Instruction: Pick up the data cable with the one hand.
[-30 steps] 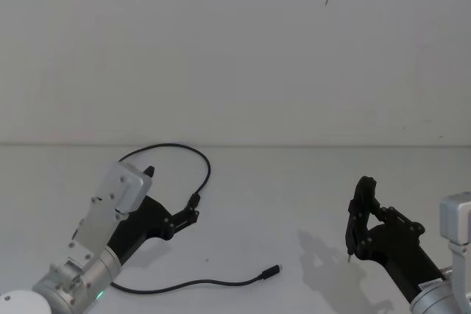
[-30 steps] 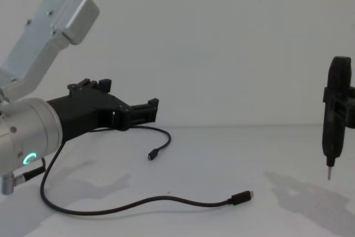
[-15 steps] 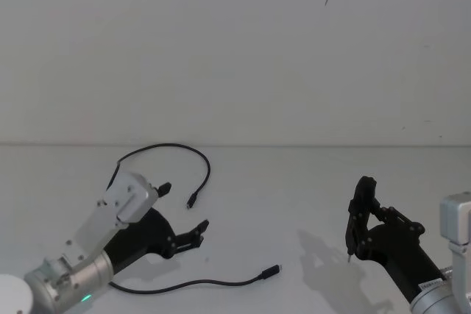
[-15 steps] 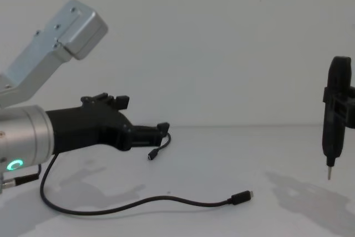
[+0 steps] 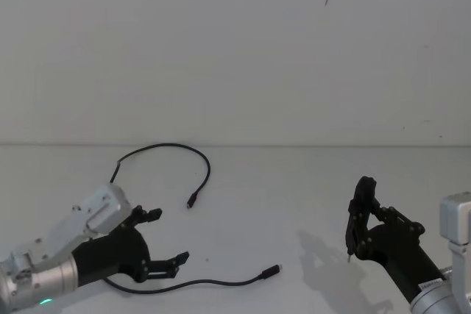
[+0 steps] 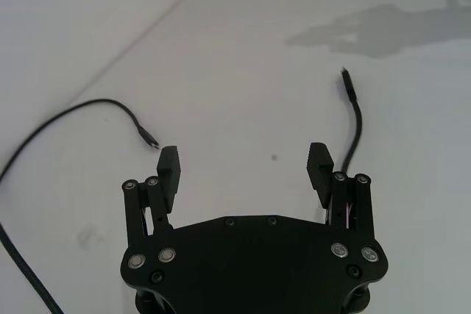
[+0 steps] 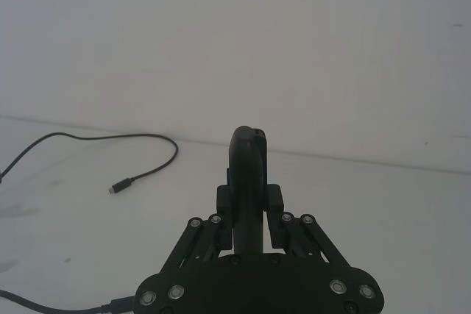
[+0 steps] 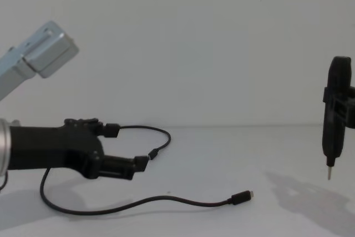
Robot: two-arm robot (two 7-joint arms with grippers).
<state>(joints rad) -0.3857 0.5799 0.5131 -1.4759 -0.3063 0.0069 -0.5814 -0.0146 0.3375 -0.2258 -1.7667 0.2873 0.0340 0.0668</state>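
Pickup pending: I am poising black angular left gripper [image 5: 167,235], wide open and empty, over thin black data cable [image 5: 206,282]; right gripper [image 7: 249,204] parked, clasping black pen-shaped tool [image 7: 246,152].

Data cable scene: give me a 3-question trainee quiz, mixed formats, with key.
1. True or false: the left gripper is shut on the data cable.
2. What does the right gripper hold? A) a cable plug B) the pen-shaped tool C) nothing
3. Fill in: the data cable lies on the ___.
Key: 1 false, its fingers are open, low over the table; 2 B; 3 table.
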